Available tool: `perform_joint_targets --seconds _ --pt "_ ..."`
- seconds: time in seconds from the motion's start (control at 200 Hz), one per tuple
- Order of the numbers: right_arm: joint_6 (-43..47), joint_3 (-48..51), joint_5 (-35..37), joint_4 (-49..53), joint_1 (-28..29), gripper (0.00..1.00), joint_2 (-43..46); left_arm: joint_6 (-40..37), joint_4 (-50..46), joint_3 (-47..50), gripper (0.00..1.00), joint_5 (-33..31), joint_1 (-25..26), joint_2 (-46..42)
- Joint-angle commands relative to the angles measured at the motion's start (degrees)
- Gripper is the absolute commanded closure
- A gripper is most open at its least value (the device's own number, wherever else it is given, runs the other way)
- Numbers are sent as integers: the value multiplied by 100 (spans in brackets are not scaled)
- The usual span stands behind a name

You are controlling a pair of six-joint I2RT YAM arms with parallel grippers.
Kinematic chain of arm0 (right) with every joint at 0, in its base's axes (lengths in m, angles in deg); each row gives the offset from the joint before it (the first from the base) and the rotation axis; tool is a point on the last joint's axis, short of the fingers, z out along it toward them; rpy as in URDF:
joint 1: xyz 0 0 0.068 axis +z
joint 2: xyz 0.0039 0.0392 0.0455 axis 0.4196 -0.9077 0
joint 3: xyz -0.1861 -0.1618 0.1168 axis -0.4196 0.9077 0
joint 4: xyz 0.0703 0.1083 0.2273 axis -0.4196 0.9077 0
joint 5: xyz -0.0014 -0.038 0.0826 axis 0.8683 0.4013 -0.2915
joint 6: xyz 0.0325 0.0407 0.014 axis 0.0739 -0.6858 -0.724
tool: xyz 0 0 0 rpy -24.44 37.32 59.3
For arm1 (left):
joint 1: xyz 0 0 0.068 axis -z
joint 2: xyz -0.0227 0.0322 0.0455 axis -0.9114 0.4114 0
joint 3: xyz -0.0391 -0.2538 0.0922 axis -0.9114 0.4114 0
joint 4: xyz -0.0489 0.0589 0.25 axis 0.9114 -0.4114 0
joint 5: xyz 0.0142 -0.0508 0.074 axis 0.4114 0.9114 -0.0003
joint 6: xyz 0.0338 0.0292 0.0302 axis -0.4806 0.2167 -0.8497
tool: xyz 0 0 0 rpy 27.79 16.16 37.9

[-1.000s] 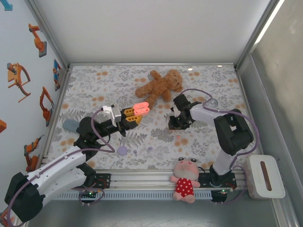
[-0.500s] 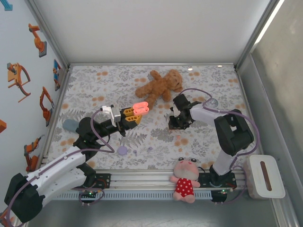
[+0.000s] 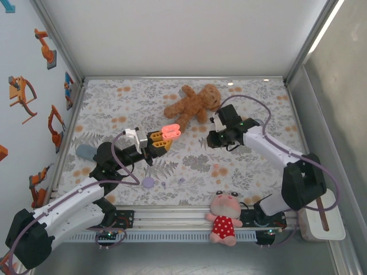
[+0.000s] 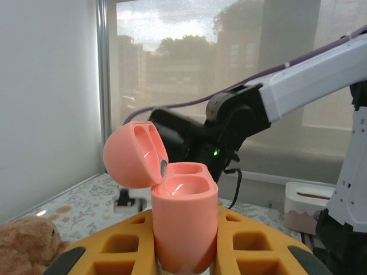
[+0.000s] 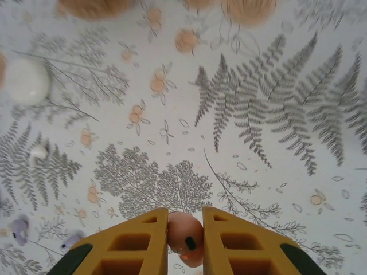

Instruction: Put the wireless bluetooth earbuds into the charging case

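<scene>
Earbud [image 5: 187, 242], pinkish w/ small dark spot: pinched btw yellow fingers [image 5: 150, 235] of right gripper [image 5: 185, 222], jaws narrow & closed on it, bud sitting right at fingertips, held up off fern-print table [image 5: 269, 114]. Charging case [image 4: 184, 226], pink, lid flipped open to left in left wrist view, two wells facing up: clamped upright btw yellow pads of left gripper [image 4: 184, 255], likewise lifted off table. From top view: case to left of right gripper, apart, bare cloth btw them. Pale purple earbuds [image 5: 20, 226] lying loose on table toward front edge, near round purple case [image 3: 148, 183]. Brown teddy [image 3: 192, 105] behind both grippers, close to case lid. Pink doll in red dress [image 3: 225, 220] at front rail. White box [image 3: 321, 215] off table, far right. White round item [image 5: 23, 80] on cloth. Orange robot-arm stickers [image 3: 46, 48] on left wall. Green LED [image 4: 215, 153] lit on right arm, opposite case.
</scene>
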Motion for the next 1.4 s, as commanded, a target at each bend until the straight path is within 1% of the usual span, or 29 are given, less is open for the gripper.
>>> perform_joint_targets --seconds 0.0,0.135,0.305,0.561,0.781,1.092,1.282,1.397 --pt "280 -360 255 261 100 82 630 117 303 62 85 -50 23 130" --pt "509 -637 310 277 198 82 1228 279 521 28 85 -103 33 400" --pt "756 -851 304 9 380 82 1895 457 827 -90 86 -34 37 758" --pt "993 -1165 229 -344 662 83 2417 564 1178 -225 86 17 43 1138" --pt "1222 -1458 347 -575 1241 83 2391 620 1364 -349 86 72 47 1363" --pt "1568 -1560 579 -1121 2010 83 2094 695 1490 -455 86 135 73 1509" --pt "1871 -1510 1081 -1339 2383 83 1941 692 1495 -452 86 132 83 1515" --pt "1918 -1397 1214 -1614 2491 83 1880 703 1519 -451 86 135 86 1515"
